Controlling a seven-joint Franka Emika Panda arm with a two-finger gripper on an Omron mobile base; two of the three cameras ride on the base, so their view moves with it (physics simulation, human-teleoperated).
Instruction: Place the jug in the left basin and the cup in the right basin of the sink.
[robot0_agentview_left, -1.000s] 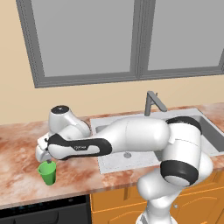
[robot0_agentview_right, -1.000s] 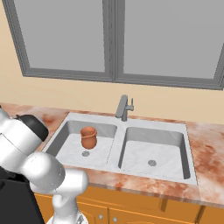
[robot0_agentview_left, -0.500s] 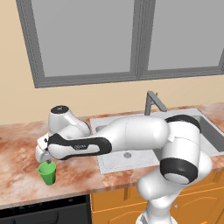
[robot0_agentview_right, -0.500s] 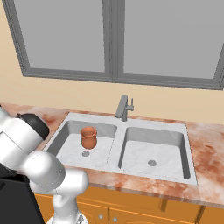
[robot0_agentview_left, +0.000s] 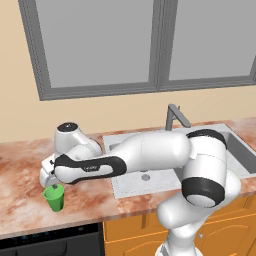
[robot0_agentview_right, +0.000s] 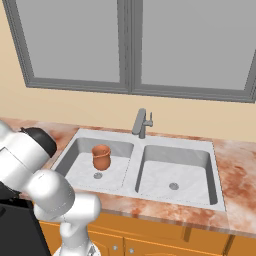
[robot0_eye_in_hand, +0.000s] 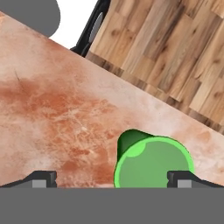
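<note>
The green cup (robot0_agentview_left: 54, 197) stands upright on the marble counter left of the sink (robot0_agentview_right: 216, 167), near the counter's front edge. My gripper (robot0_agentview_left: 51, 186) hangs right above its rim, open. In the hand view the cup (robot0_eye_in_hand: 153, 162) sits between the fingertips (robot0_eye_in_hand: 183, 178), closer to the right one, and my gripper (robot0_eye_in_hand: 113, 179) holds nothing. The brown jug (robot0_agentview_right: 101, 156) stands upright in the left basin (robot0_agentview_right: 80, 150), by its drain. The right basin (robot0_agentview_right: 192, 170) holds only its drain.
The grey faucet (robot0_agentview_right: 141, 122) rises behind the divider between the basins. My arm stretches low across the sink's front towards the left. A dark dishwasher front (robot0_agentview_left: 55, 242) sits under the counter below the cup. Windows line the back wall.
My hand has sunk slightly towards the cup. The cup and the jug have not moved.
</note>
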